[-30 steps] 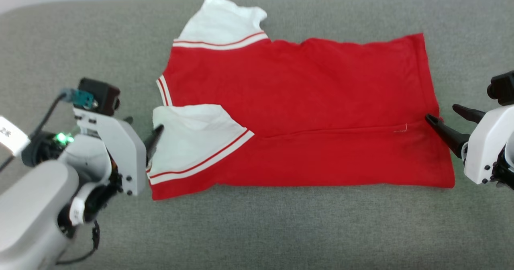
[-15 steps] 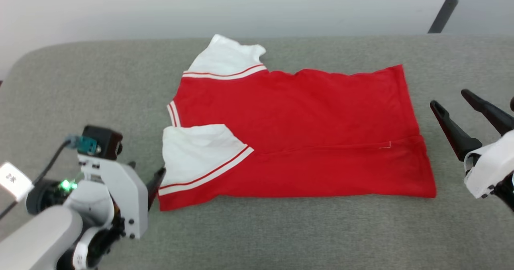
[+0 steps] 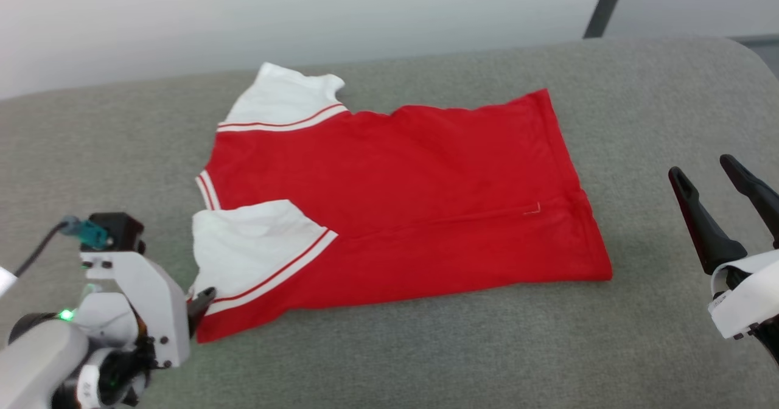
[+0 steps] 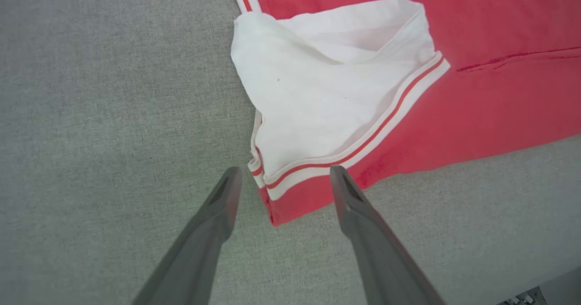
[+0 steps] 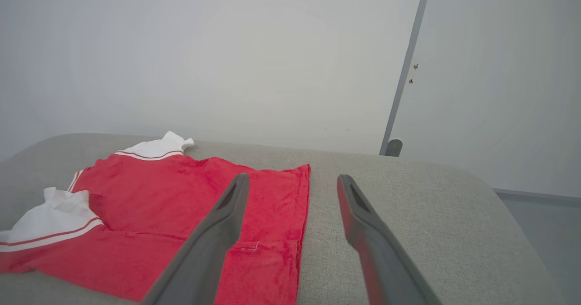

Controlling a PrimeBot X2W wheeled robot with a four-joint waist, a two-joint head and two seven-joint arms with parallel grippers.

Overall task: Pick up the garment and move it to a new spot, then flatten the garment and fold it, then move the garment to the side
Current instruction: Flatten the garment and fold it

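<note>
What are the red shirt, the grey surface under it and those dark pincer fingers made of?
The T-shirt looks like soft, matte knit cotton or a blend: it lies limp with gentle creases. The padded surface looks like woven upholstery fabric, with a speckled grey weave and rounded edges. The fingers of the right pincer look like smooth, dark, hard plastic, perhaps rubber-coated.

Matt cloth garment [image 3: 395,196], nubbly upholstery [image 3: 426,348]

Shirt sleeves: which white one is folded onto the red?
The near sleeve, beside the left gripper, lies over the red body; the far sleeve sticks out onto the couch.
</note>
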